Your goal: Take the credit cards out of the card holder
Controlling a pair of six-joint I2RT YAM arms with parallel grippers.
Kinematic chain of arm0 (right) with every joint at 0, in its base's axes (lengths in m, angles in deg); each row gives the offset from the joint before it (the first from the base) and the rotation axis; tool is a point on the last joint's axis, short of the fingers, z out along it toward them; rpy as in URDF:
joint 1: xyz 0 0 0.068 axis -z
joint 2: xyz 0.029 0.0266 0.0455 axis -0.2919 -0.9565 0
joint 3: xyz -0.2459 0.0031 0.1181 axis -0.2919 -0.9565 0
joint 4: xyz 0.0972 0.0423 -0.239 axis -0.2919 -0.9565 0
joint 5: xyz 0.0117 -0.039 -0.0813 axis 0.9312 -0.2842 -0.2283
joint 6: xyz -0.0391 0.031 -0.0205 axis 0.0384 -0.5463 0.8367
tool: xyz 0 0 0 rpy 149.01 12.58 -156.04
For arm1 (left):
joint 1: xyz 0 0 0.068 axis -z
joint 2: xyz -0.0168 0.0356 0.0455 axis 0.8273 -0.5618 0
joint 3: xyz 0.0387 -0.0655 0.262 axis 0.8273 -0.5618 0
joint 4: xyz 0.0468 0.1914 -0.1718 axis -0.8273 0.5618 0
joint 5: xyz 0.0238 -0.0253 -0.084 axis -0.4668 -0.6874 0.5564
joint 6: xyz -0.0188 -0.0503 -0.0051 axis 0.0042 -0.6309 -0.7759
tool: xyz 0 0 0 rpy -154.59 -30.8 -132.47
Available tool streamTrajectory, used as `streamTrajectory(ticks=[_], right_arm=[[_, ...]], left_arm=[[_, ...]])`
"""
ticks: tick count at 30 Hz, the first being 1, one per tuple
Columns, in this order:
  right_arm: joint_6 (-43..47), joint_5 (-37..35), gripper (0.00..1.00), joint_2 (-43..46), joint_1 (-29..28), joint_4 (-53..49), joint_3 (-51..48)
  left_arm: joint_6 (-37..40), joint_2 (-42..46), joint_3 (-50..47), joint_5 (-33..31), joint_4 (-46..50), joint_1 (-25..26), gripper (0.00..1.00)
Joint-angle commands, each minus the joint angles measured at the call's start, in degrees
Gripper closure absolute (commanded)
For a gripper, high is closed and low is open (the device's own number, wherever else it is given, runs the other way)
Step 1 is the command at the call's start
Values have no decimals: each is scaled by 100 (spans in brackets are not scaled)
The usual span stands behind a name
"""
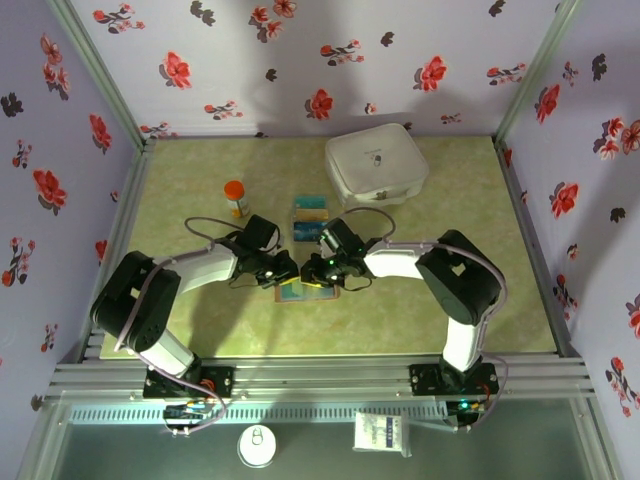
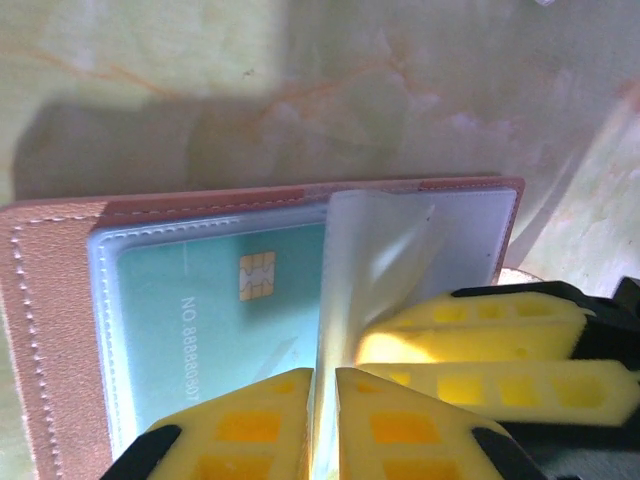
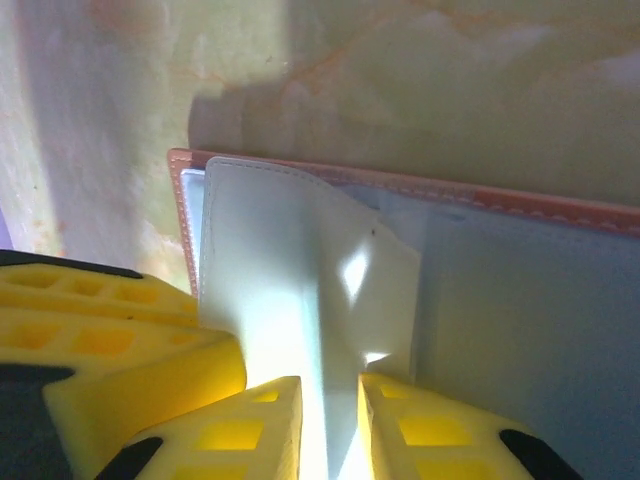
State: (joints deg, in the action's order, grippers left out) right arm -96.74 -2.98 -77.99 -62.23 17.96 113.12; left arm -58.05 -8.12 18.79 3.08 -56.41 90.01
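1. Both arms meet mid-worktop (image 1: 450, 300) over the card holder (image 1: 322, 293), which lies flat and open, its tan leather rim framing the inner pockets.
2. The left hand (image 2: 323, 385) is closed almost completely on the clear sleeve leaf (image 2: 385, 250). The leaf's edge runs straight up between the yellow fingers, lifted like a page.
3. The right hand (image 3: 330, 395) comes in from the other side with a slightly wider gap, and the same leaf passes between its fingers (image 3: 255, 425). It looks like a pinch, though how firm is hard to judge.
4. Why two hands on one leaf? My read is that raising it clear exposes the pocket beneath, and holding it from both sides stops the floppy plastic sagging back.
5. And there's the prize: a teal card (image 2: 210, 300) with its gold chip showing sits inside the pocket on the holder's other half, not yet drawn out.
6. Farther back, some credit cards (image 1: 310, 208) lie loose on the worktop, blue and yellow, apart from the holder. So I judge the job partly done.
7. A white case (image 1: 376, 166) and an orange-capped bottle (image 1: 236, 197) stand well clear of the action.
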Motion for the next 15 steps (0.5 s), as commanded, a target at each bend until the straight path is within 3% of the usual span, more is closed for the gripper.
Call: streamTrajectory(ticks=[1,10,15], right_arm=[[83,-304,75,523,36,-357,8],[406,-1105,74,1579,380,-1368,-157],[523,-1290,73,2065,634,-1629,-356]], left_arm=[[-71,75,162,82,1,57,86],[-138,-4,413,58,93,300,85],[-203,-253,658,22,73,530,78]])
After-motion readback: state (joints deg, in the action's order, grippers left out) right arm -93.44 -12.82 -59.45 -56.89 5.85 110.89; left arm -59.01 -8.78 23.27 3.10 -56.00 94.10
